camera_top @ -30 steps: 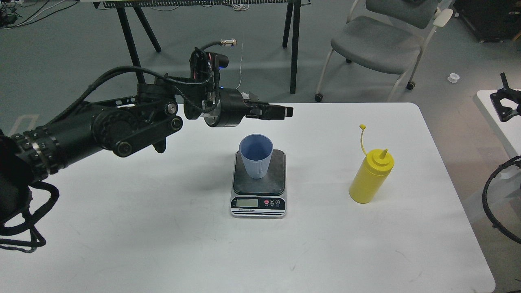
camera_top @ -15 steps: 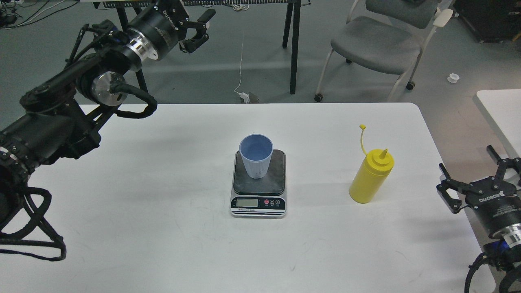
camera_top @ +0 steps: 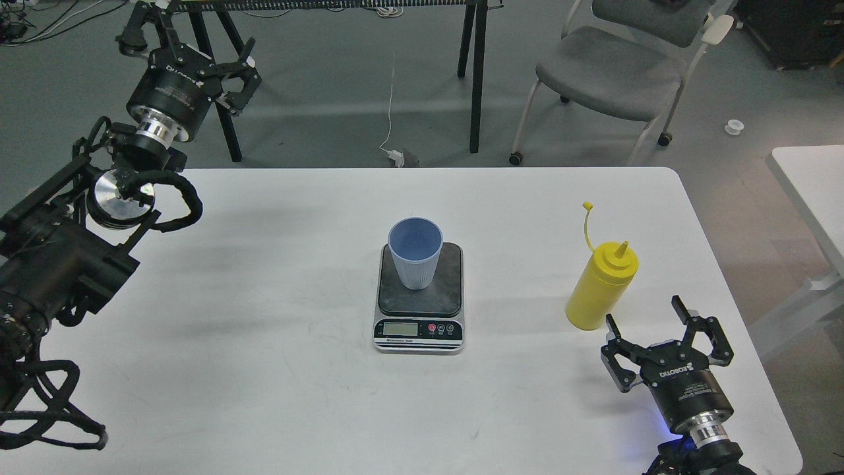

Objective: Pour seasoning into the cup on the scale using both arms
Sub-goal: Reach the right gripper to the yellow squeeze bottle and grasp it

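The light blue ribbed cup (camera_top: 415, 256) stands upright on the dark platform of the scale (camera_top: 442, 297) at the middle of the white table (camera_top: 264, 369). The yellow seasoning bottle (camera_top: 600, 290) stands upright to the right, its cap hanging off on its tether. My right gripper (camera_top: 643, 311) is open and empty, just in front of the bottle and slightly right of it, not touching it. My left gripper (camera_top: 188, 46) is open and empty, raised beyond the table's far left corner, far from the cup.
A grey chair (camera_top: 613, 66) and black stand legs (camera_top: 476, 72) are behind the table on the floor. A second white table (camera_top: 808, 185) is at the right edge. The table's front edge runs close below my right arm.
My left arm swung away from above the cup to the far left and its gripper opened. My right arm came in from the right edge to just in front of the bottle.
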Tool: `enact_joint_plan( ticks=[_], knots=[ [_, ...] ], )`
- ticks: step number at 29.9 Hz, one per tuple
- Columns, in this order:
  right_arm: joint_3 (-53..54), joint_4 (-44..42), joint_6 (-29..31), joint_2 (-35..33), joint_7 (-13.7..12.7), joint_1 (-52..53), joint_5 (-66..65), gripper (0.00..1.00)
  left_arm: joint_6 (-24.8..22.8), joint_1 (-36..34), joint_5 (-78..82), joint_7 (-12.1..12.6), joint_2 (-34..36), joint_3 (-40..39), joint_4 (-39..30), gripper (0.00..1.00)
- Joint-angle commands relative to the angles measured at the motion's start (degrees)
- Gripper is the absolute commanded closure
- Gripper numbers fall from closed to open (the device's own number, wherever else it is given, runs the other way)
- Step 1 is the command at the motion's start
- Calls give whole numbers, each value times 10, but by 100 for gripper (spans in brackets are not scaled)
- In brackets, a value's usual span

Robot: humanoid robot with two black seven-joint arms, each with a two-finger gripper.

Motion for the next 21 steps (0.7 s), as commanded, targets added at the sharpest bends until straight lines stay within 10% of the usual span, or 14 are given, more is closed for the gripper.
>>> enact_joint_plan(
  ticks=[1, 21],
  knots=[
    [-1, -32, 0, 19, 2, 7, -6, 0, 0, -1, 1, 0, 3, 1, 0, 1],
    [-31, -145, 0, 56, 3, 131, -6, 1, 1, -1, 15, 11, 12, 4, -5, 1]
  ],
)
